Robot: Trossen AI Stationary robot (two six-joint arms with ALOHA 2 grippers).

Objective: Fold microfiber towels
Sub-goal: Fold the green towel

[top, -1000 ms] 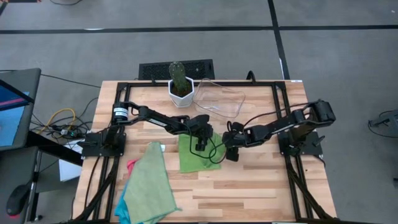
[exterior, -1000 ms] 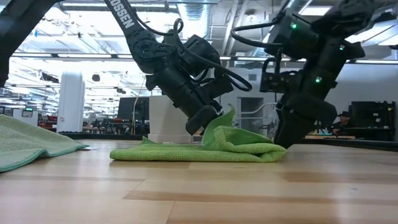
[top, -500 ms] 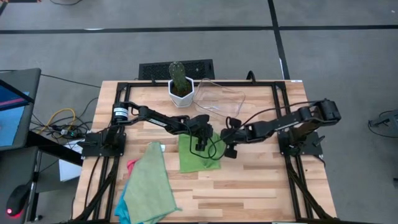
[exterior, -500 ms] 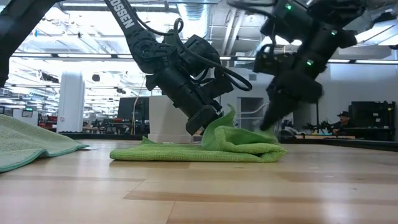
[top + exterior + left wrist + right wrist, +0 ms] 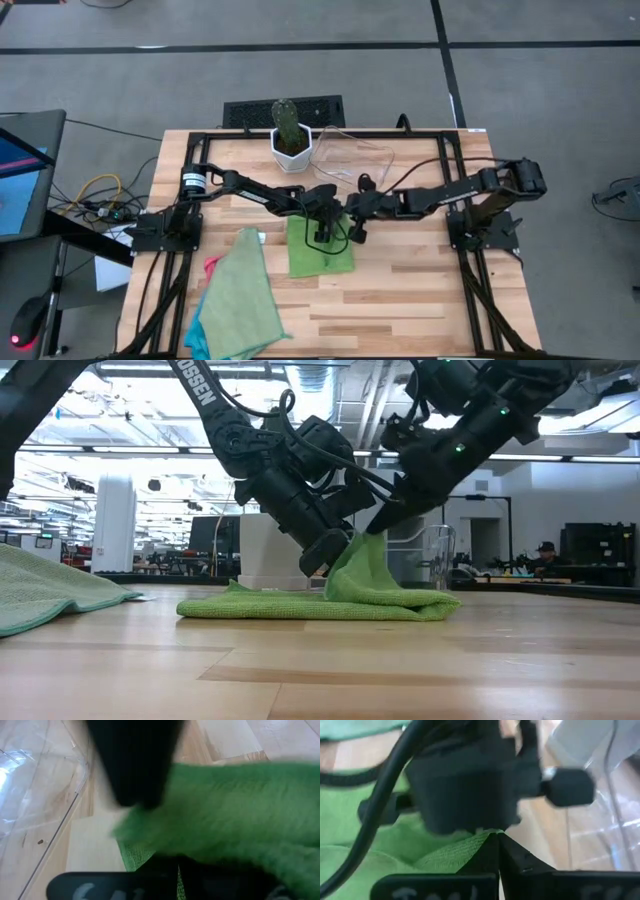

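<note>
Both grippers pinched the bright green towel (image 5: pixel 330 598)
Low, we saw right gripper (image 5: pixel 375 528) lifting a peak beside left gripper (image 5: pixel 322 558); overhead hid it

Bright, even light; wrist views seemingly blurred

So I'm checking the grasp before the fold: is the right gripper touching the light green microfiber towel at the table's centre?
Touching. The low view shows the right gripper shut on the light green microfiber towel's raised corner, lifting it to a peak.
</note>
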